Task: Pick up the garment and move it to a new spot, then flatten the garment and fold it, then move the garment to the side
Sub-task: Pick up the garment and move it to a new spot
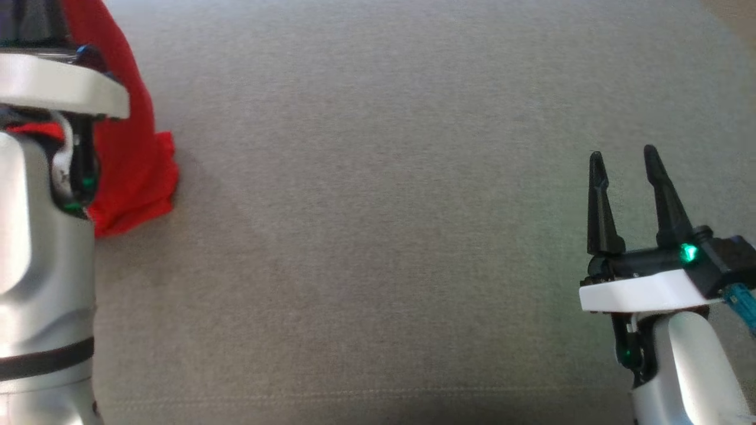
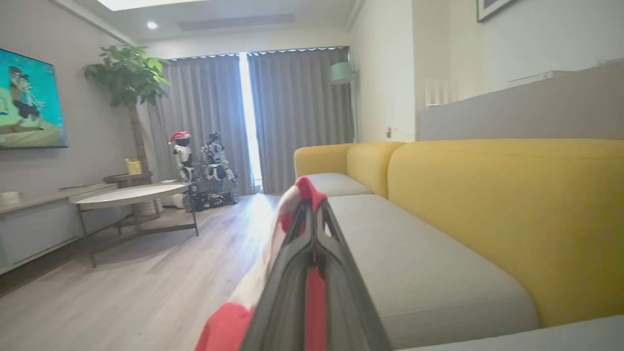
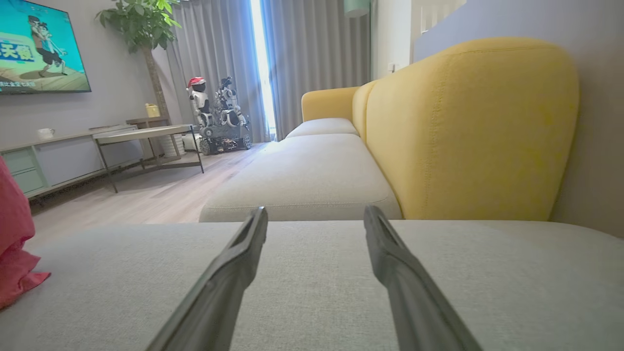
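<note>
From my end: left jaws are clamped hard on the garment [image 2: 308, 189], red cloth pinched btwn the two dark fingers [image 2: 285, 292], w/ a bit poking past the tips and more bunched low at the bottom of the left wrist cam. On the head cam the garment [image 1: 139, 165] hangs at far left, partly behind my left arm [image 1: 41, 265]. Its bottom edge is crumpled down onto the grey sofa seat [image 1: 378, 248], and its upper part runs out of frame. The right wrist cam has the same red cloth [image 3: 14, 243] at its left edge, lower end resting on the seat [image 3: 312, 292]. Right jaws stand wide apart and empty, fingers [image 1: 599, 200] over the seat at lower right of the head cam, well apart from the garment. Those tips don't touch the cushion. The yellow backrest [image 2: 487, 219] runs along the sofa's right side. Bkgd has a TV [image 2: 29, 100], a potted plant [image 2: 129, 73] and grey curtains [image 2: 292, 112].
</note>
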### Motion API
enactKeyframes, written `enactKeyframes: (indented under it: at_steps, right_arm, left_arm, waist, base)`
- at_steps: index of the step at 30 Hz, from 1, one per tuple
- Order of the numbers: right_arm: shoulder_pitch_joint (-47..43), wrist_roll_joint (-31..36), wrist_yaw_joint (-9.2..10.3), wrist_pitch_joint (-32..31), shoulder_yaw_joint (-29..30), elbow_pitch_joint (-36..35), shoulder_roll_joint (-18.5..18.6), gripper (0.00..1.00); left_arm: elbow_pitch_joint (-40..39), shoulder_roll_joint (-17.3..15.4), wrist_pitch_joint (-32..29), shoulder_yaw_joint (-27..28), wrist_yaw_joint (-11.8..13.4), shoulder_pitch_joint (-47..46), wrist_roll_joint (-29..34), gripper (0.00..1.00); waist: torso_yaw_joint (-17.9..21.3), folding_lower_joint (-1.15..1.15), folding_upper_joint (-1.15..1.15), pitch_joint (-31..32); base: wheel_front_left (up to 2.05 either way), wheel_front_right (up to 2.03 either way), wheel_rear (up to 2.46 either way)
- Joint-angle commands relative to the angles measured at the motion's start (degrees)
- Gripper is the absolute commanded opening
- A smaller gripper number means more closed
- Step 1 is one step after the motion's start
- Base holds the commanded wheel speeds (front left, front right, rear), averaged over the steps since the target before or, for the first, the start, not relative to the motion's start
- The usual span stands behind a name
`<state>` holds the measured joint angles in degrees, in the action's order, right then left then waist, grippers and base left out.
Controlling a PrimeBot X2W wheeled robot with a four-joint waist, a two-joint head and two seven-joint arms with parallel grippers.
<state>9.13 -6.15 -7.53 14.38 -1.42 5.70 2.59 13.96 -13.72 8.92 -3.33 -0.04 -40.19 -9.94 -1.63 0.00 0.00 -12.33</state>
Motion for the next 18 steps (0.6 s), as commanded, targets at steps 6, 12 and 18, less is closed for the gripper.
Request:
enactKeyframes:
  at_steps: [6,12,18]
  right_arm:
    - [2.3,-1.41,0.04,0.61,-1.49,-4.3,0.29,1.0]
    - [3.64,-2.89,0.04,0.62,-2.09,-7.09,0.29,1.0]
    - [4.83,-5.08,0.04,0.62,-4.05,-9.8,0.29,1.0]
  left_arm:
    - [-5.33,-0.41,-3.07,-1.93,-0.48,-2.23,1.31,0.0]
    - [-5.7,3.6,-4.18,-6.42,-0.72,-5.57,1.84,0.0]
    - [-2.13,7.87,-3.56,-10.22,-0.21,-11.99,2.28,0.0]
  waist:
    - [5.97,0.0,0.0,-1.87]
    - [12.3,0.0,0.0,-4.47]
    - [18.89,0.0,0.0,-7.39]
  base:
    - [0.0,0.0,0.0]
    - [0.0,0.0,0.0]
    - [0.0,0.0,0.0]
